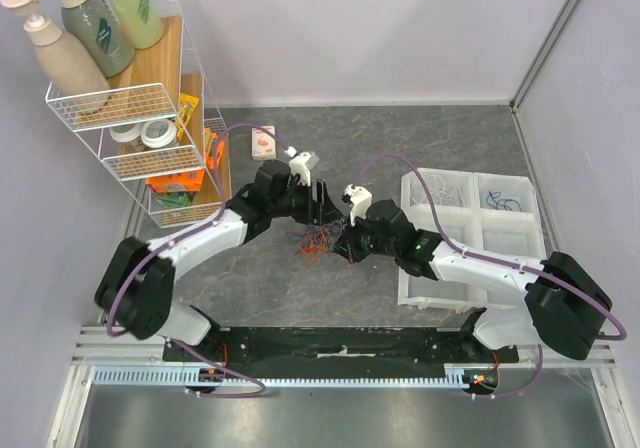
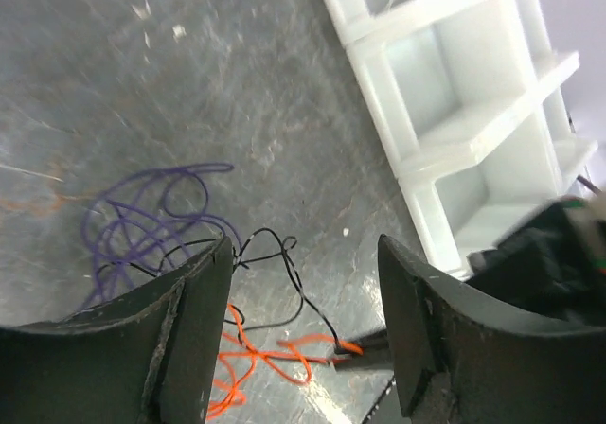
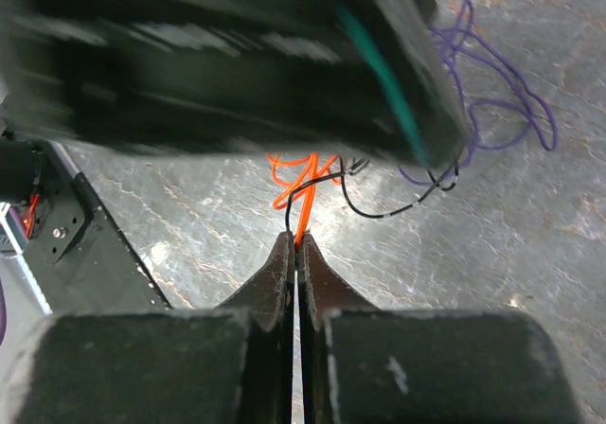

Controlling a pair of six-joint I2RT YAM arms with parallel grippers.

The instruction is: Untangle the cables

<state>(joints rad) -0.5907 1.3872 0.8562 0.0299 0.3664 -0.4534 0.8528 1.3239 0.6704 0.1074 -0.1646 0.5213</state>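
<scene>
A small tangle of cables (image 1: 318,238) lies on the grey table between the two arms. In the left wrist view I see a purple cable (image 2: 151,218), a thin black cable (image 2: 284,263) and an orange cable (image 2: 275,356). My left gripper (image 2: 305,325) is open, hovering just above the tangle with the wires between its fingers. My right gripper (image 3: 298,244) is shut on the orange cable (image 3: 301,183) together with an end of the black cable (image 3: 379,211). The purple cable (image 3: 492,102) lies beyond. The left arm's blurred body hides the top of the right wrist view.
A white tray (image 1: 470,236) with six compartments stands at the right, holding white and dark blue wires in its far cells; it also shows in the left wrist view (image 2: 454,131). A wire shelf (image 1: 140,118) with bottles and tape stands at the back left.
</scene>
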